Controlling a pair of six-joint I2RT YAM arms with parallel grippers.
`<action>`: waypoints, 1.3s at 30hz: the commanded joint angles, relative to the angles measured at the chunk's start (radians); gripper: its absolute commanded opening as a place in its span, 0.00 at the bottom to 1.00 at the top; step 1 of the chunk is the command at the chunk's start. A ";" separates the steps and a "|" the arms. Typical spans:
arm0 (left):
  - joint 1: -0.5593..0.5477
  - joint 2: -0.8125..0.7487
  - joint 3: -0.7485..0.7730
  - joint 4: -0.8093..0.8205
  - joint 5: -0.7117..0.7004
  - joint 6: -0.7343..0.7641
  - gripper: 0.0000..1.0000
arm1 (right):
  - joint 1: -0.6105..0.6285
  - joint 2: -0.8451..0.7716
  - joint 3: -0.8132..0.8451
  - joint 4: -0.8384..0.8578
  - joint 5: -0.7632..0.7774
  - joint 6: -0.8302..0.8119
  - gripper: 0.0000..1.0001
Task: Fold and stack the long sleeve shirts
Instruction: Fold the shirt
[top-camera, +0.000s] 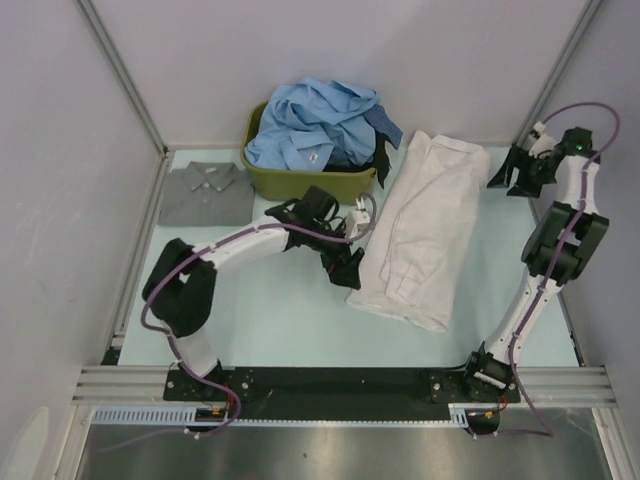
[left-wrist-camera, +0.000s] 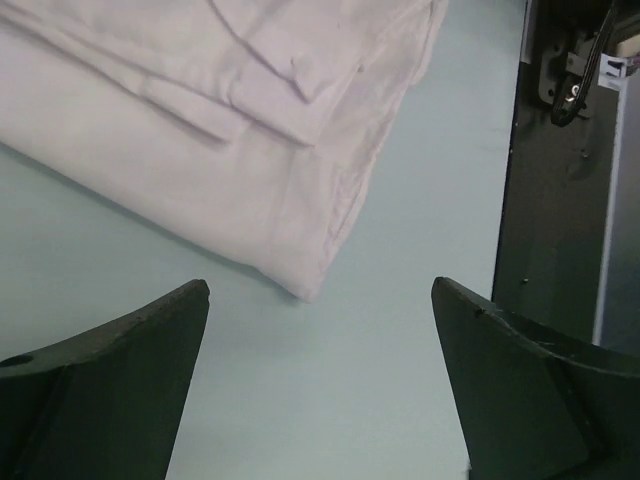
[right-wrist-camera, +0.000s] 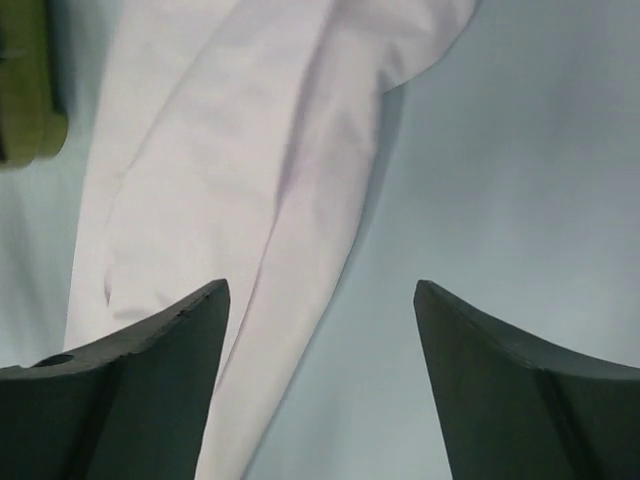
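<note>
A white long sleeve shirt (top-camera: 425, 230) lies folded into a long strip on the table, right of centre. My left gripper (top-camera: 345, 263) hovers just left of its near left corner and is open with nothing in it. In the left wrist view that corner of the white shirt (left-wrist-camera: 200, 120) lies beyond my open left gripper (left-wrist-camera: 320, 300). My right gripper (top-camera: 513, 176) hangs open to the right of the shirt's far end. The right wrist view has the white shirt (right-wrist-camera: 240, 180) under its left finger (right-wrist-camera: 150, 370). A grey shirt (top-camera: 205, 192) lies folded at the back left.
An olive-green tub (top-camera: 262, 180) at the back centre holds a heap of light blue shirts (top-camera: 315, 120) and a dark one (top-camera: 385, 130). Its corner (right-wrist-camera: 25, 90) shows in the right wrist view. White walls and metal posts close in the table.
</note>
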 joint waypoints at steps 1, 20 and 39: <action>0.022 -0.203 0.026 -0.023 -0.046 0.288 0.99 | 0.024 -0.453 -0.249 0.043 -0.050 -0.214 0.93; -0.051 -0.163 -0.177 0.149 -0.053 0.691 0.99 | 0.597 -1.093 -1.219 -0.149 0.047 -1.127 0.72; -0.250 -0.089 -0.375 0.400 -0.242 0.957 0.89 | 0.845 -1.156 -1.516 0.069 0.424 -1.021 0.65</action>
